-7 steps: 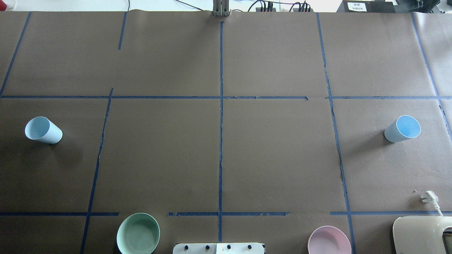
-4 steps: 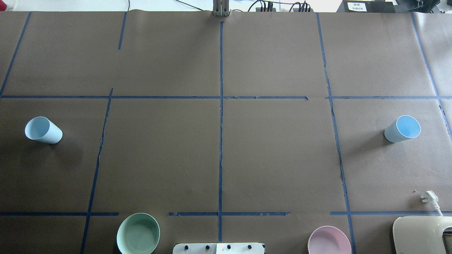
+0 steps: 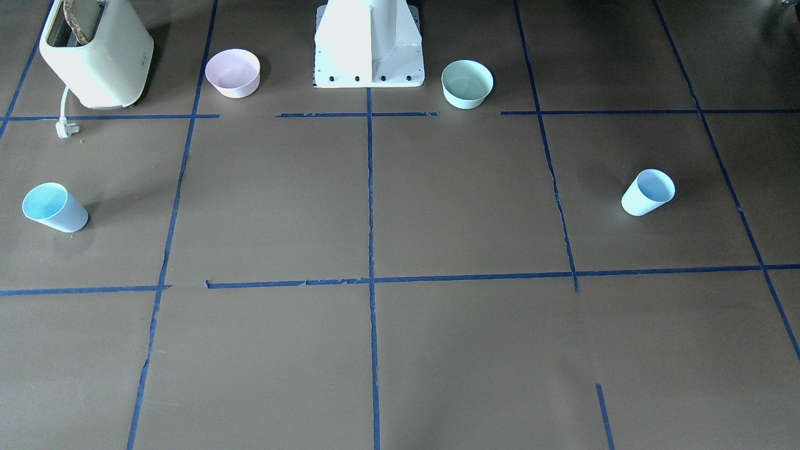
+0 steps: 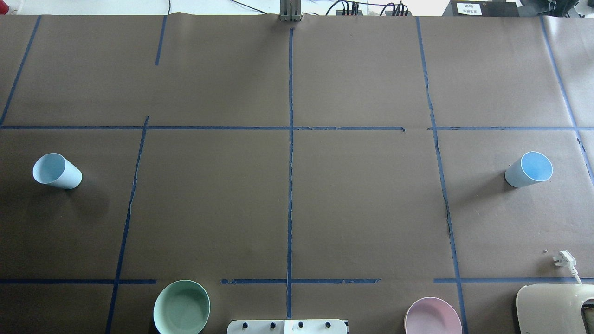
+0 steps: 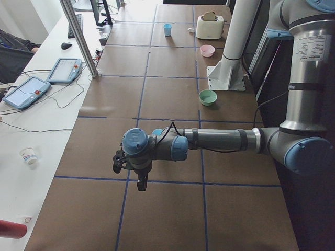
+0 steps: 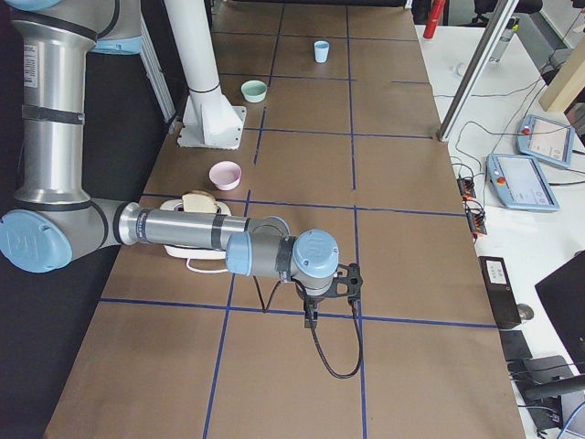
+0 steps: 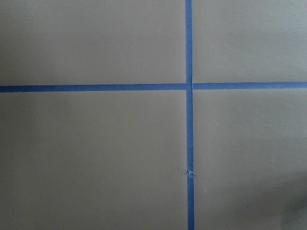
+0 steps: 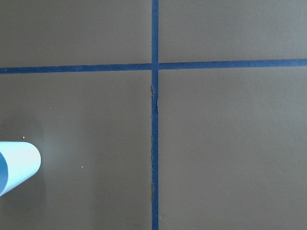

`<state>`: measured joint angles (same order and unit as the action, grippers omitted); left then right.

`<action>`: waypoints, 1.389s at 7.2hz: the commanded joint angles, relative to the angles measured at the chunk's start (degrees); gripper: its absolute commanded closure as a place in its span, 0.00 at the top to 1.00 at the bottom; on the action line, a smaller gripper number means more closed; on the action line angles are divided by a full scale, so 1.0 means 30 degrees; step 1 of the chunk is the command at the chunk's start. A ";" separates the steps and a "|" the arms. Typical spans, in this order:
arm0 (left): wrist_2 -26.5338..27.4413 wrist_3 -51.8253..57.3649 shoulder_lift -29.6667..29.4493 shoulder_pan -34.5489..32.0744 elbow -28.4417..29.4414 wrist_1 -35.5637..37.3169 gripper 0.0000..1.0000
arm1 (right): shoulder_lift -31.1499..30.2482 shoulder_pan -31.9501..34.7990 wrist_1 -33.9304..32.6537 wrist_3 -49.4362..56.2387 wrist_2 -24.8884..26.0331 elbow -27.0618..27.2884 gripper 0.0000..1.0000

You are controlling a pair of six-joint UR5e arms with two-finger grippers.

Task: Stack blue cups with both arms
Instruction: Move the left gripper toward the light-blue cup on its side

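Observation:
Two pale blue cups stand upright and far apart on the brown table. One cup (image 4: pixel 57 170) is at the left edge of the overhead view and shows in the front view (image 3: pixel 648 192). The other cup (image 4: pixel 529 169) is at the right edge, shows in the front view (image 3: pixel 54 208), and its edge shows in the right wrist view (image 8: pixel 17 165). The left gripper (image 5: pixel 140 184) shows only in the exterior left view, hanging above the table. The right gripper (image 6: pixel 311 317) shows only in the exterior right view. I cannot tell whether either is open or shut.
A mint-green bowl (image 4: pixel 181 307) and a pink bowl (image 4: pixel 432 317) sit on either side of the white pedestal base (image 4: pixel 287 326). A cream toaster (image 4: pixel 554 308) with a loose plug (image 4: pixel 564 260) stands at the near right. Blue tape lines grid the table.

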<state>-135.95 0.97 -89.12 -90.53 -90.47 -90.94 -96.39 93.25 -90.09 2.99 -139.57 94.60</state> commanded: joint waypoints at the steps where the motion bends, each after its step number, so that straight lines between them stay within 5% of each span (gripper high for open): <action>1: -0.0006 0.0000 0.0000 0.0000 0.0010 -0.0010 1.00 | 0.0022 0.0000 0.0000 0.0000 0.0000 0.0020 1.00; 5: -0.0064 -0.0554 -0.0146 0.0058 -0.1299 0.0019 1.00 | 0.0109 0.0000 0.0000 -0.0029 0.0000 0.0195 1.00; 8: -0.0269 -0.6867 0.0261 0.2596 -0.4144 -0.0213 1.00 | 0.0080 0.0000 0.0000 -0.0001 0.0000 0.0255 1.00; 10: -0.0211 -1.2333 0.0990 0.4938 -0.4151 -0.4961 1.00 | 0.0080 0.0000 0.0000 0.0000 0.0000 0.0255 1.00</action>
<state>-136.65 -26.02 -87.72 -80.08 -102.59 -97.47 -96.15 93.25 -90.09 2.98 -139.57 95.35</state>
